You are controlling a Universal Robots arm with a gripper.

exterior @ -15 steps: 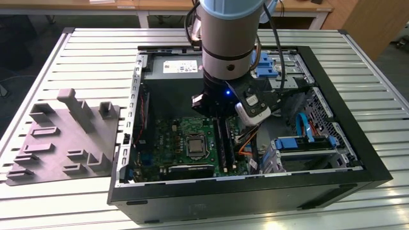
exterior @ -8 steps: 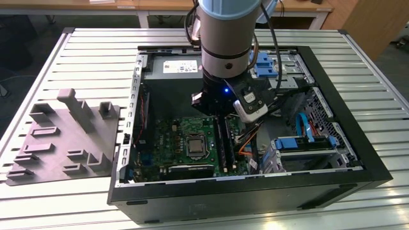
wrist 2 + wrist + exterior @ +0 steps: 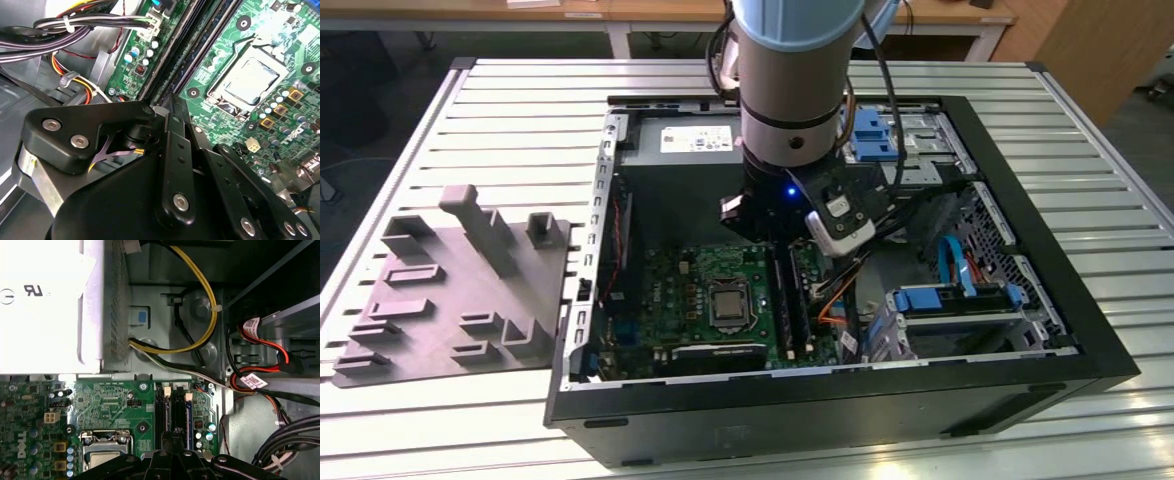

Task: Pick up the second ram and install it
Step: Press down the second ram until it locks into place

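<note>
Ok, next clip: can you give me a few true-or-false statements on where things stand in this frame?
1. The claw is down inside the open computer case, over the memory slots. True.
2. The grey moulded tray sits inside the case. False: it lies on the slatted table, at the exterior view's left of the case.
3. A cooler covers the processor. False: its metal lid is bare.
4. A yellow cable curves near the power supply. True.
</note>
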